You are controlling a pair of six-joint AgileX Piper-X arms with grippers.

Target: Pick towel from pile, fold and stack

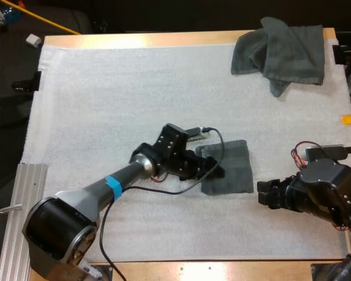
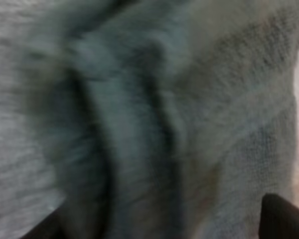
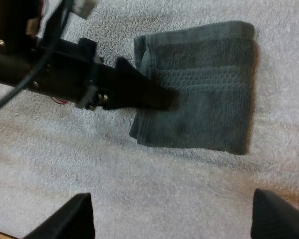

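Now the left black gripper (image 1: 216, 170), spread wide, should gently pat the folded dark grey-green towel (image 1: 234, 175) flat. The right black gripper (image 1: 262, 194) hangs spread nearby.

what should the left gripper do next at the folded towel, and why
Probably draw the left gripper back off the folded towel, at whose edge it sits. The towel already lies flat and folded on the white mat. The right gripper sits open beside it without touching, and the crumpled towel at the far right corner is not yet picked.
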